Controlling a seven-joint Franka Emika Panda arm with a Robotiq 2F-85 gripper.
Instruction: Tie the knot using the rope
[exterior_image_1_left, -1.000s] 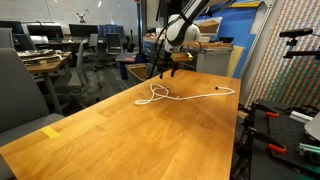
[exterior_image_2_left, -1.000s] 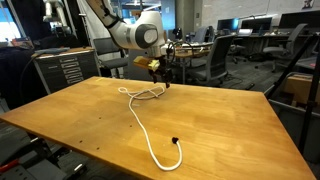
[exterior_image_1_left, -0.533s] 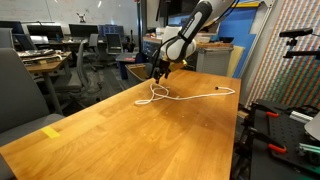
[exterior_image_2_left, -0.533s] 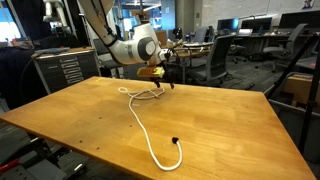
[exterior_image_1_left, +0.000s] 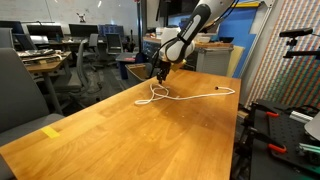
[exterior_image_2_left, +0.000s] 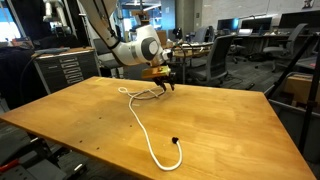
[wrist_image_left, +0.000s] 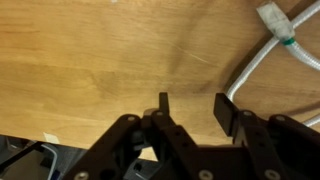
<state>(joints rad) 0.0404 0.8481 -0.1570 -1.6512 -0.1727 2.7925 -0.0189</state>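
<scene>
White rope (exterior_image_1_left: 155, 96) lies slack on the wooden worktop (exterior_image_1_left: 120, 130), gathered into a small loose loop on the far part. In an exterior view a strand runs from the loop to the right, ending near the worktop's right edge. In an exterior view the rope (exterior_image_2_left: 141, 130) curves from the loop toward the near edge of the worktop (exterior_image_2_left: 220, 120) and hooks round to a dark tip.

In the wrist view the fingers (wrist_image_left: 226, 112) stand low over the wood, half spread, with only bare worktop (wrist_image_left: 90, 50) between them. The rope (wrist_image_left: 255, 68) passes just right of the right finger; I cannot tell whether they touch. One rope end lies at the top right.

In both exterior views the arm (exterior_image_1_left: 195, 25) (exterior_image_2_left: 135, 47) reaches down over the loop. A yellow strip (exterior_image_1_left: 52, 130) lies on the near left corner.
</scene>
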